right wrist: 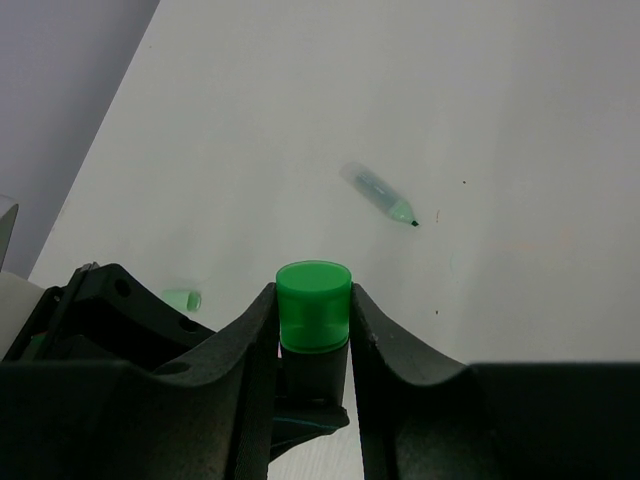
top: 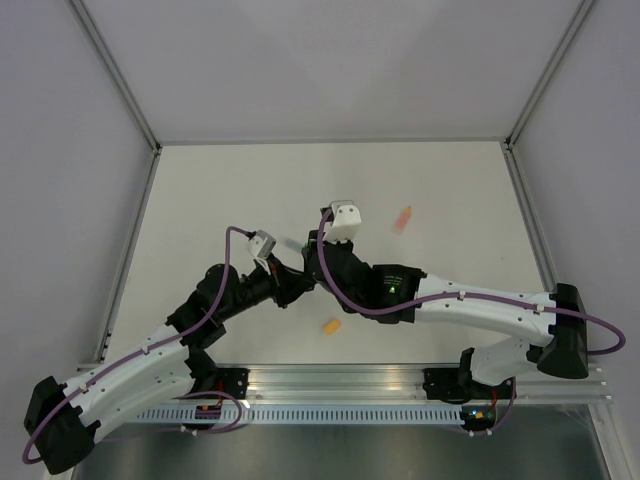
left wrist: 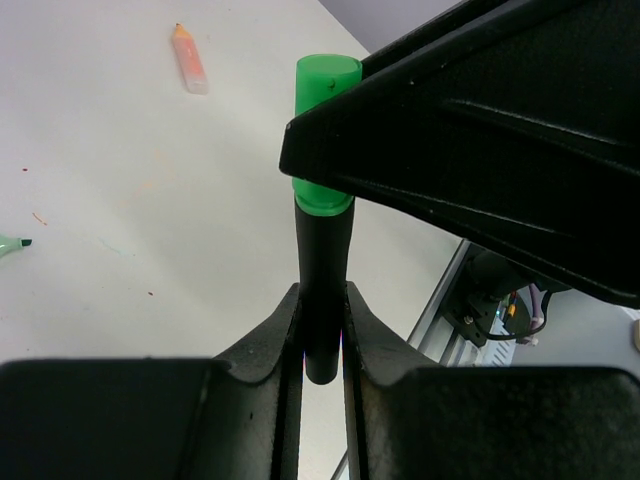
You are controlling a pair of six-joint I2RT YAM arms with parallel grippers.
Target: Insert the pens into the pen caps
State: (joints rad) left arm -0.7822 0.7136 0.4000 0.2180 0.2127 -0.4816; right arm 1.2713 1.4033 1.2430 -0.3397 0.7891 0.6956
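My left gripper (left wrist: 322, 300) is shut on the black pen (left wrist: 322, 250), holding it by its rear end. My right gripper (right wrist: 313, 297) is shut on the bright green cap (right wrist: 313, 300), which sits over the front end of the black pen (right wrist: 313, 368); the cap also shows in the left wrist view (left wrist: 326, 85). Both grippers meet above the table's middle, left (top: 290, 284) and right (top: 313, 263). The pale green pen (right wrist: 385, 195) and pale green cap (right wrist: 182, 299) lie on the table. The orange-pink pen (top: 403, 219) lies far right. The orange cap (top: 330, 326) lies near the front.
White table (top: 230, 190) with grey walls on three sides and metal frame posts at the corners. An aluminium rail (top: 400, 381) with the arm bases runs along the near edge.
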